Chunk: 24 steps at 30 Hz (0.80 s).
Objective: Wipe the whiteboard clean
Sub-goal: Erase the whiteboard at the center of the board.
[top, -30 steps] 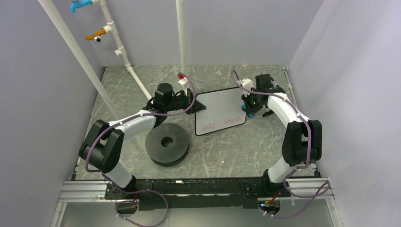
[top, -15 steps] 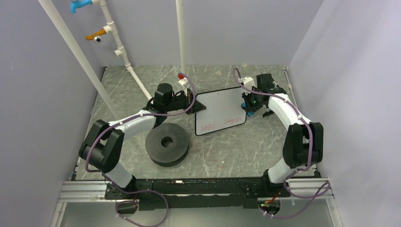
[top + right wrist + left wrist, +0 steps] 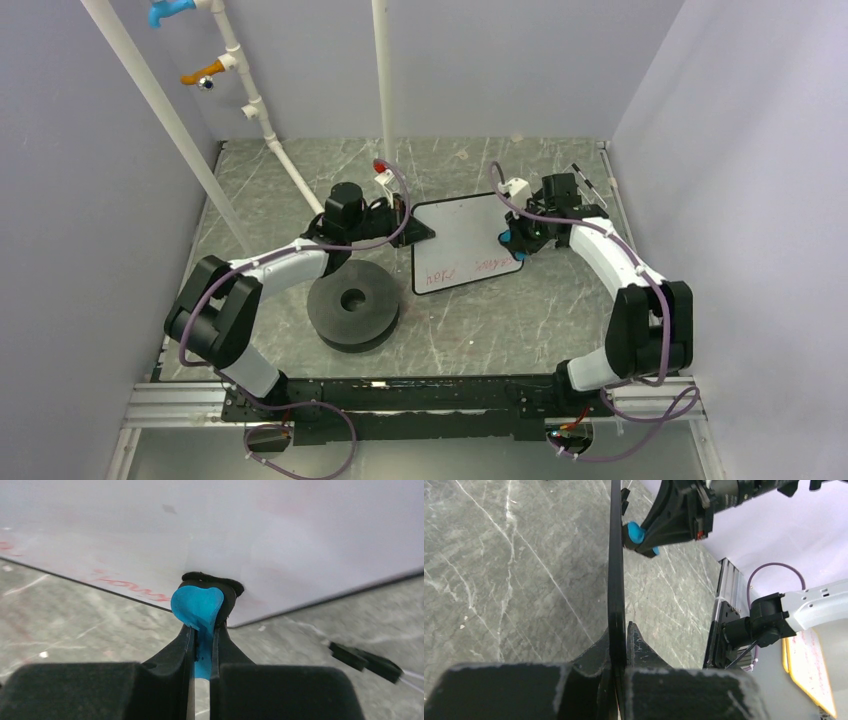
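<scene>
Board clamped on its left, eraser pressed on from the right.
Starting at the table's far-left corner I see white pipes (image 3: 283, 163), then a black disc (image 3: 353, 305) toward the near edge, just beside the whiteboard (image 3: 462, 235). My left gripper (image 3: 619, 640) pinches the whiteboard's left edge at mid-table; whether it lies flat I can't tell. Red writing (image 3: 488, 264) lines its near edge. My right gripper (image 3: 201, 632) pinches the blue eraser (image 3: 196, 604) against its right part, hiding that patch.
</scene>
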{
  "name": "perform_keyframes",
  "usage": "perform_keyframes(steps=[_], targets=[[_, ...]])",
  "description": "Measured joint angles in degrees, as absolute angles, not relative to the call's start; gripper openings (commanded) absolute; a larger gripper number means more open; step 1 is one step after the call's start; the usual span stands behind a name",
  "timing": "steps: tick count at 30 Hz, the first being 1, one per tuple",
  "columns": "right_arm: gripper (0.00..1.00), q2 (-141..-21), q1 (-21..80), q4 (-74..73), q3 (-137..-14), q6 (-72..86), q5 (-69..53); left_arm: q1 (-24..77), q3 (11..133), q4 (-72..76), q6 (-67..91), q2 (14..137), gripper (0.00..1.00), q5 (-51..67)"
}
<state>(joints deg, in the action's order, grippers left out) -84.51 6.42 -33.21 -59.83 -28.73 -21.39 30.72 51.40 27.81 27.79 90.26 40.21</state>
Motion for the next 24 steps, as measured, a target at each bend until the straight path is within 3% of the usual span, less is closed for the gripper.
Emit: perform_keyframes(steps=[10,18,24], targets=[[0.0,-76.0,15.1,-27.9,-58.4,-28.8,-29.2,30.8,47.6,36.0,36.9,89.8,0.0,39.7],[0.0,-75.3,11.4,-18.0,-57.1,-25.0,-24.7,30.7,45.0,41.3,43.7,89.3,0.0,37.2],[0.0,-74.9,14.4,-16.5,-53.4,-25.1,-30.1,30.7,44.2,41.3,46.2,89.2,0.0,36.6]])
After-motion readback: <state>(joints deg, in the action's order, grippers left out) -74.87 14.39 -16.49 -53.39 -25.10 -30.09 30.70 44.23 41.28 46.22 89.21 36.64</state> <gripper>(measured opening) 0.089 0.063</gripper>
